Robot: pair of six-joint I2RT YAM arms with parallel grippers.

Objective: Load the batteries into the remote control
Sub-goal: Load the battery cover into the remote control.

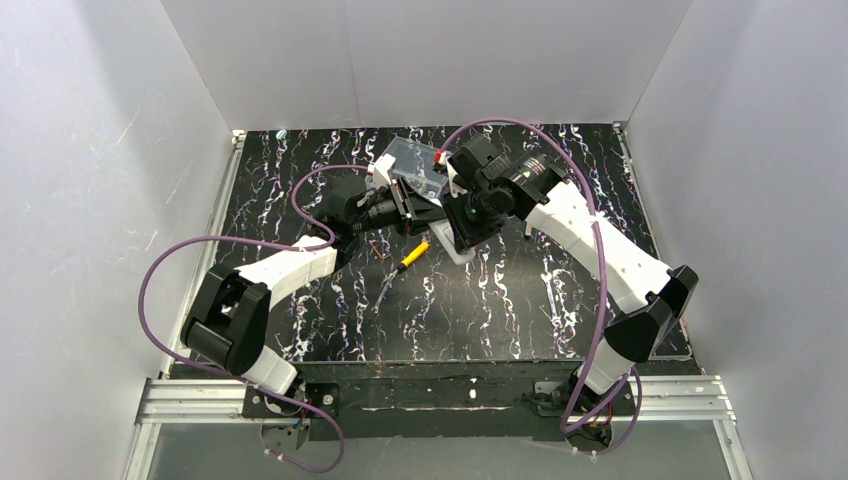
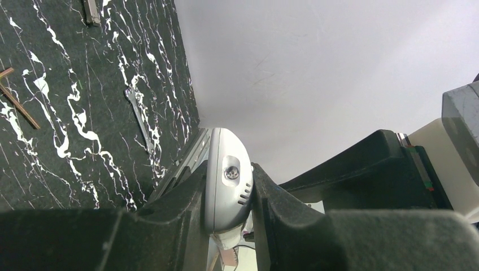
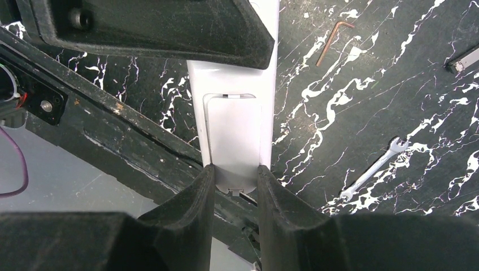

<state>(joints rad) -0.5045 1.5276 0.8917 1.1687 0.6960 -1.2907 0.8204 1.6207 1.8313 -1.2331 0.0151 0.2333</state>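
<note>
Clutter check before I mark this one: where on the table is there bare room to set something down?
Bare: the near half of the table, from the screwdriver to its front edge, and the far left corner. Crowded: centre rear, where the left gripper and right gripper clamp the remote control beside the clear box.
</note>
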